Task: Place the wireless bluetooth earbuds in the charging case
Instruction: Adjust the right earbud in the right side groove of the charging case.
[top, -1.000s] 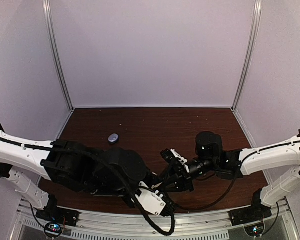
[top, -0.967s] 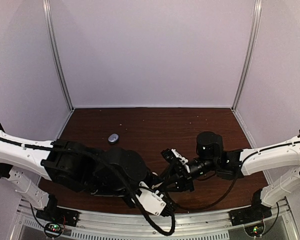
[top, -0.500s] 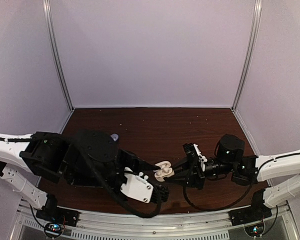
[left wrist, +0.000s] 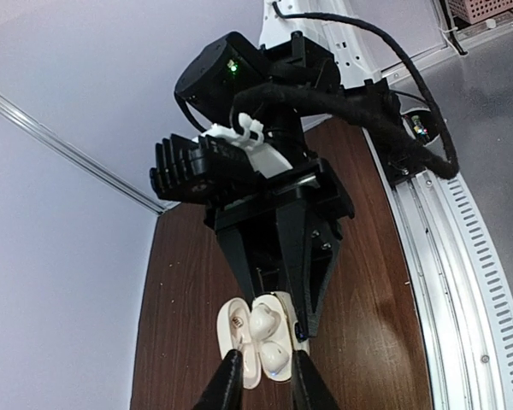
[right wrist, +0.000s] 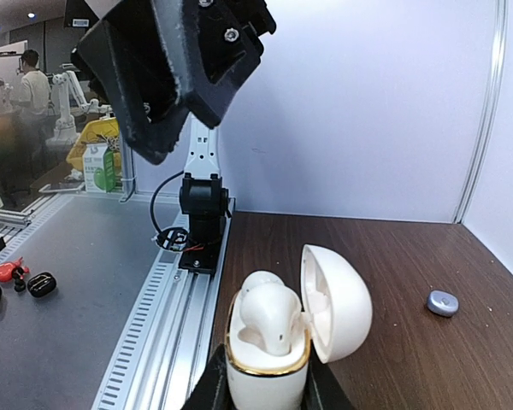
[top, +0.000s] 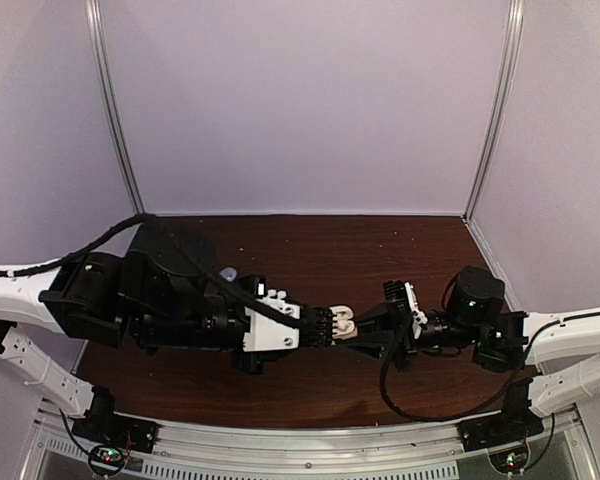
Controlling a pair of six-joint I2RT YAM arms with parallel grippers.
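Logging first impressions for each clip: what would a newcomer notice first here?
An open cream charging case, gold-rimmed, with two white earbuds seated inside, is held by the right arm's fingers over the middle of the table. The left arm's fingers face it from the opposite side, tips close to it. A lone bluish oval object lies apart on the dark table.

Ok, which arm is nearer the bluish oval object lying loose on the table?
Left. The left arm passes just beside the bluish oval object, on its near side; the right tool, shut on the open charging case, is well to its right.
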